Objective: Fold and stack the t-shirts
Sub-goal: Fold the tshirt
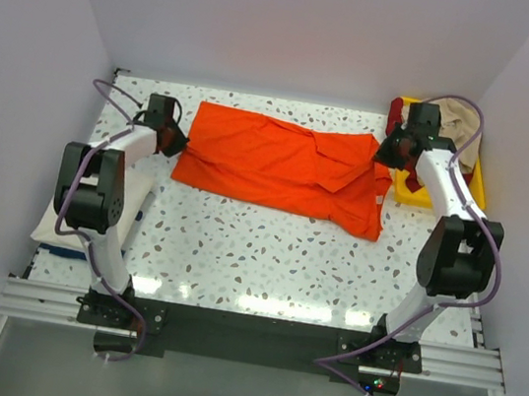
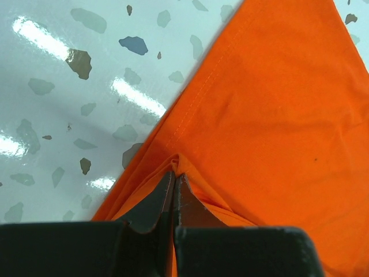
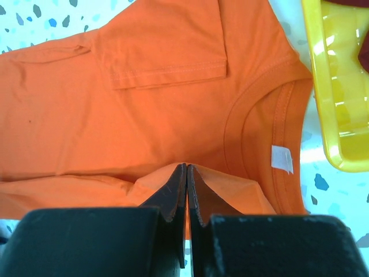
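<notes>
The bright orange t-shirt (image 1: 284,166) lies spread across the far middle of the table, partly folded, its neck with a small white tag (image 3: 282,159) toward the right. My left gripper (image 1: 170,136) is shut on the shirt's left edge (image 2: 174,164). My right gripper (image 1: 391,152) is shut on the shirt's right edge near the collar (image 3: 185,168). A beige t-shirt (image 1: 458,122) and a dark red t-shirt (image 1: 398,110) lie in the yellow tray. A cream-white folded t-shirt (image 1: 53,226) sits at the table's left edge over something navy.
The yellow plastic tray (image 1: 476,180) stands at the far right, close to my right gripper; its rim shows in the right wrist view (image 3: 323,86). White walls close in the table on the left, back and right.
</notes>
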Robot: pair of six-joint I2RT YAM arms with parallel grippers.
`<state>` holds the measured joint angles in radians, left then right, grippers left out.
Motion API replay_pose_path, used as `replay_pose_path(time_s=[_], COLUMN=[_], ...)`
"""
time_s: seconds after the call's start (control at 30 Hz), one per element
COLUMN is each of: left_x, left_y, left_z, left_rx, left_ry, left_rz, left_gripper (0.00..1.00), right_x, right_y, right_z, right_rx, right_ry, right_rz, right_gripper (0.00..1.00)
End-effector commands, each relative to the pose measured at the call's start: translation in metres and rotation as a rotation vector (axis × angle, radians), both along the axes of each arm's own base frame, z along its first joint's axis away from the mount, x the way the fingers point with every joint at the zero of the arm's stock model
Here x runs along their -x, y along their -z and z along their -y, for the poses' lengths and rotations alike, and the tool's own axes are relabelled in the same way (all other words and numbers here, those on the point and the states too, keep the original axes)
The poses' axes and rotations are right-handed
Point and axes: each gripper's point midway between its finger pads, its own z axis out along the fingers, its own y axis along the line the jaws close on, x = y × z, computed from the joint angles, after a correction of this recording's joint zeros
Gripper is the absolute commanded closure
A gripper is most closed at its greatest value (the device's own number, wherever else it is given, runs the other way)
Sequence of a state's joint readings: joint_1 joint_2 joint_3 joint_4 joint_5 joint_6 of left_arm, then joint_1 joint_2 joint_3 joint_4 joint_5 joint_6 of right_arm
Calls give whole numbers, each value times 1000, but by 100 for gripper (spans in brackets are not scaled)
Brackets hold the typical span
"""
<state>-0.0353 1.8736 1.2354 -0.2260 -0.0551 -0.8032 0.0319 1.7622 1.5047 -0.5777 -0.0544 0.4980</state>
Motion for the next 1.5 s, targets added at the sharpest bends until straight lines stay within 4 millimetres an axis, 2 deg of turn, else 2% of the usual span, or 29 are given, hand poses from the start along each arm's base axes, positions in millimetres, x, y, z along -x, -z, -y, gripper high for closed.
replay_pose_path(time_s=[0.0, 0.2, 0.3, 0.4, 0.43, 0.5, 0.53, 0.57, 0.73, 0.77, 0.83, 0.87, 0.93, 0.97, 1.23, 1.47], left_x=[-15, -17, -18, -17, -17, -13, -12, -10, 13, 23, 33, 44, 52, 58, 71, 72], left_y=[-12, -9, -16, -22, -26, -33, -36, -45, -51, -52, -49, -44, -38, -32, 1, 14], left_z=[3, 3, 3, 1, 1, -2, -3, -4, -11, -13, -14, -16, -17, -16, -9, -4], left_rx=[-3, -6, -6, -14, -16, -27, -31, -34, -48, -49, -50, -52, -54, -54, -21, -7], left_ry=[20, 20, 21, 21, 19, 11, 6, 1, -38, -50, -59, -76, -79, -80, -57, -46], left_rz=[48, 44, 60, 70, 77, 94, 98, 115, 106, 107, 102, 88, 73, 58, 3, -7], left_gripper=[100, 100, 97, 79, 66, 58, 50, 48, 48, 48, 50, 51, 51, 51, 52, 50], right_x=[-14, -21, -21, -21, -22, -23, -23, -23, -26, -27, -30, -32, -37, -39, -51, -62], right_y=[-23, -24, -27, -24, -24, -23, -22, -21, -10, -9, -2, -1, -1, 6, 19, 28], right_z=[-3, 0, 1, 2, 2, 2, 2, 2, 4, 5, 4, 4, 3, 4, 4, 4], right_rx=[1, 16, 21, 26, 26, 27, 27, 27, 41, 47, 44, 44, 43, 44, 50, 59], right_ry=[-32, -26, -21, -24, -26, -30, -30, -30, -24, -19, -22, -22, -23, -21, -25, -33], right_rz=[58, 58, 69, 62, 60, 59, 58, 56, 29, 26, 14, 13, 16, 3, -23, -36], right_gripper=[100, 100, 100, 100, 100, 100, 100, 100, 100, 100, 100, 100, 100, 100, 100, 100])
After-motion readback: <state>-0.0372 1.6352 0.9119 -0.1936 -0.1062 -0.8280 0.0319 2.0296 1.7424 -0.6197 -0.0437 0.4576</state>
